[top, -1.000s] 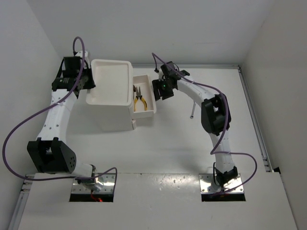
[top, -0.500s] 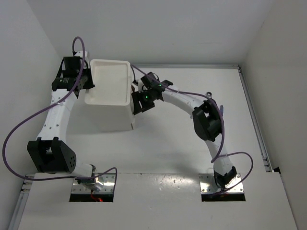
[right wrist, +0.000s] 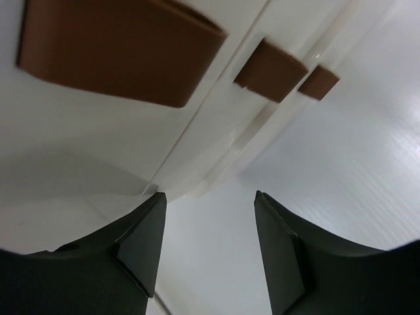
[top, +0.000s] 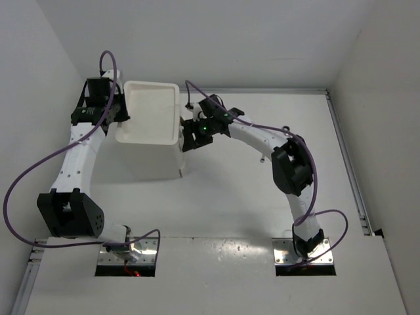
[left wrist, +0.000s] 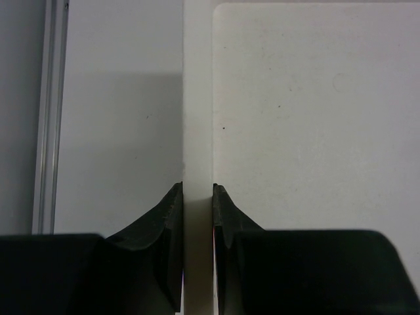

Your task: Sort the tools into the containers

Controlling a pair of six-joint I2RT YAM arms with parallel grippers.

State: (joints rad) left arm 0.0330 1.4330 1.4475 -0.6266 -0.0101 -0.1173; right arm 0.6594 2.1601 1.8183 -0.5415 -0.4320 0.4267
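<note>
A white plastic box-shaped drawer unit (top: 154, 161) is set far left on the surface (top: 230, 210), pinched at its left rim by the left end effector (top: 122, 113), faced at its right by the right end effector (top: 188, 136).

overhead wide, wrists close on drawer unit (top: 154, 161)

A white table (top: 223, 203) fills the bottom of a plain white enclosure. A left wall (top: 26, 98), a far wall (top: 249, 39) and a right wall (top: 387, 118) rise from its edges, all bare and matte. A thin metal rail (top: 346, 164) runs along the table's right edge, from near to far. A seam (top: 216, 237) crosses the table near the front. The strip nearer than it is glossier and speckled. The light is even and diffuse, with soft shadows.
</note>
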